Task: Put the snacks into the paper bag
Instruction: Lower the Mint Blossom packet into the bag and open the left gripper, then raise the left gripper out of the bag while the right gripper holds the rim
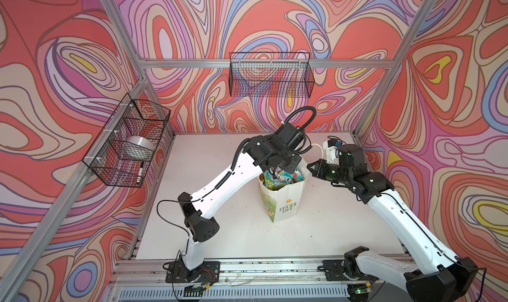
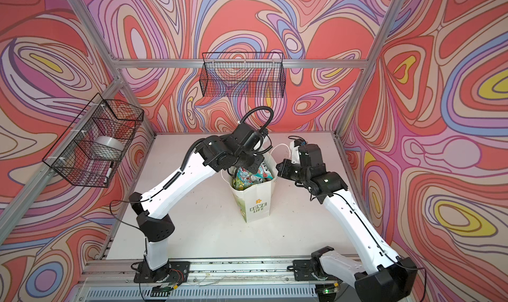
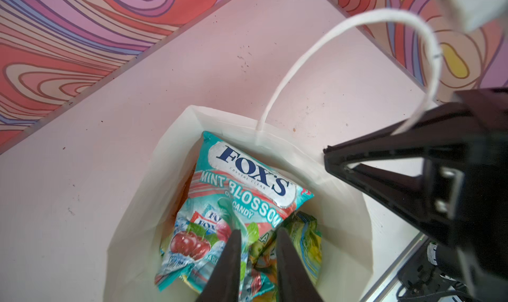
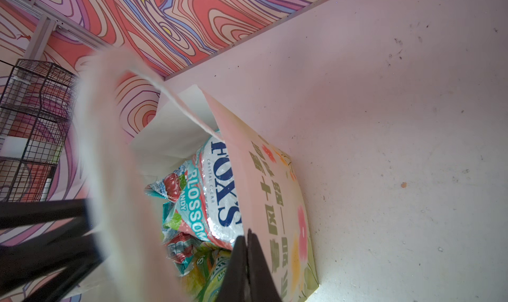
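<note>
I see glossy white link shells, matte black joint housings with small holes, and a ribbed black conduit.

Swirl-print walls, red/pink/lilac. Aluminium frame along edges. White tabletop, speckled. Black wire back basket on rail, side basket on left wall.

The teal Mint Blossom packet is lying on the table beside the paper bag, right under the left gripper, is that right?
Not quite. The Mint Blossom packet lies inside the paper bag, not on the table beside it; the left wrist view shows it there among other packets. It is under the left gripper, as you said.
</note>
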Available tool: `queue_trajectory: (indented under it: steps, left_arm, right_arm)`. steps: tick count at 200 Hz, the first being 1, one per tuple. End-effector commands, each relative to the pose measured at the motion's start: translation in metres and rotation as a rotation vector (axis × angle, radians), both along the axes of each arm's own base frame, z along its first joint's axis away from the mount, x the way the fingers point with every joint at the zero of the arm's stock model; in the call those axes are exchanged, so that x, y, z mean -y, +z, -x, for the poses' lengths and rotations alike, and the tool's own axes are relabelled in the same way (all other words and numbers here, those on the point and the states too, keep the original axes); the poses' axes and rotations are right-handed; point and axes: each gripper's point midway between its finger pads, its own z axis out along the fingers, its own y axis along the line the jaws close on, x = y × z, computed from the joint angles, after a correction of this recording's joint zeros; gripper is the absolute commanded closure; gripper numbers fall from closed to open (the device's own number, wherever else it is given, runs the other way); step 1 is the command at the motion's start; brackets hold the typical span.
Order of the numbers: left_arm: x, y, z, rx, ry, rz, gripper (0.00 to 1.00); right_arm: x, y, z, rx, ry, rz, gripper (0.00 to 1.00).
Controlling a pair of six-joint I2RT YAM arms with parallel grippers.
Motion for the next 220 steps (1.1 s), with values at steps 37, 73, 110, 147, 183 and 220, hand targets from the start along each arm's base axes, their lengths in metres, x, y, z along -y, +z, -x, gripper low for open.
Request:
queue_trajectory:
  steps: [37, 73, 110, 147, 183, 220]
  left_arm:
    - [-0.004, -0.056, -0.002, -0.11, 0.035, -0.128, 0.84]
    - [-0.008, -0.097, 0.003, -0.184, 0.047, -0.205, 0.86]
    - [-0.017, -0.133, 0.005, -0.227, 0.064, -0.266, 0.86]
    - [-0.011, -0.099, 0.002, -0.196, 0.065, -0.184, 0.84]
    - [-0.005, -0.003, 0.004, -0.075, 0.046, 0.033, 0.66]
    - [-0.025, 0.077, 0.02, 0.047, 0.043, 0.203, 0.44]
  right_arm:
    - [0.002, 0.035, 0.001, 0.107, -0.002, -0.018, 1.0]
    - [0.002, 0.038, 0.0, 0.111, 0.0, -0.014, 1.0]
    - [0.002, 0.042, 0.0, 0.118, -0.003, -0.013, 1.0]
    - [0.003, 0.042, -0.001, 0.119, -0.009, -0.016, 1.0]
    - [0.004, 0.043, -0.001, 0.118, -0.016, -0.014, 1.0]
    - [0.002, 0.043, -0.002, 0.115, -0.012, -0.021, 0.92]
